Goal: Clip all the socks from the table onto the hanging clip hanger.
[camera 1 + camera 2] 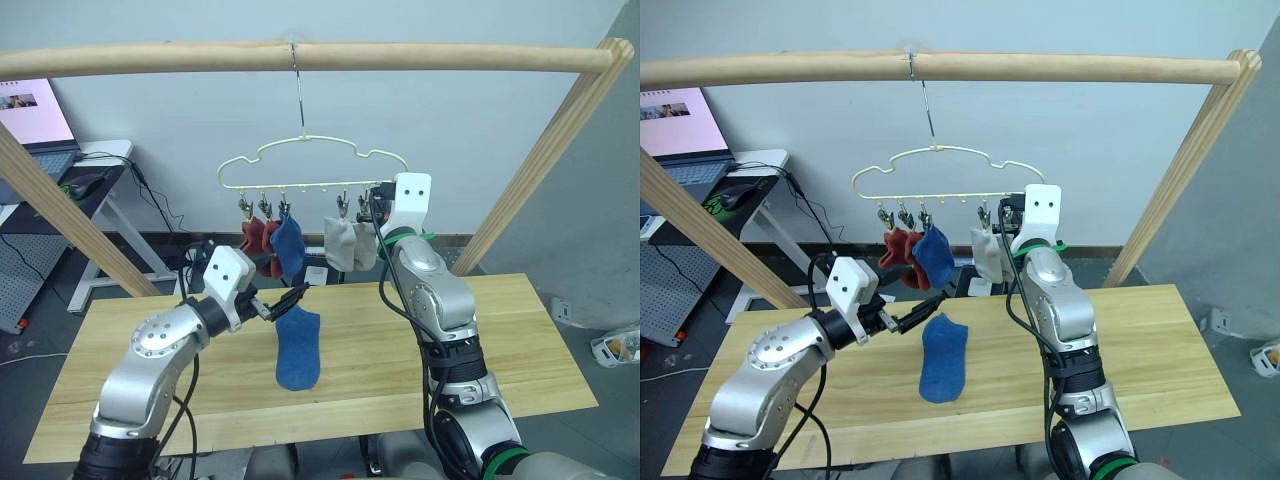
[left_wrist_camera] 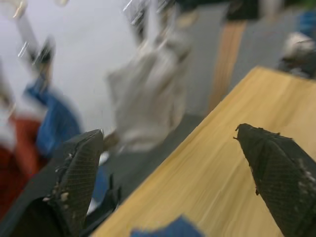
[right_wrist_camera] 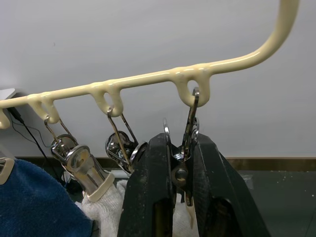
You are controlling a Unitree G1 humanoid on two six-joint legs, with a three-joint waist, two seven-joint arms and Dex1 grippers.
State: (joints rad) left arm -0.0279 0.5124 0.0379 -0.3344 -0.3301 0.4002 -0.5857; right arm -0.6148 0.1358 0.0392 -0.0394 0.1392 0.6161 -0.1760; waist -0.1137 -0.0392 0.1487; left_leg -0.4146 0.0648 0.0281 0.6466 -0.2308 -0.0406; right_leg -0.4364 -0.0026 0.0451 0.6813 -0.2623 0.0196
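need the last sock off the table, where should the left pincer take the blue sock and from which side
Take the blue sock at its far open end, the end nearest the open left pincer. It lies flat and lengthwise away from the robot on the table, so come down from above and pinch that edge, leaving it free for a clip.

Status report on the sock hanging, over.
Left end effector open over the blue sock on the table. Right end effector shut on the end clip of the hanger. Nothing in the way.
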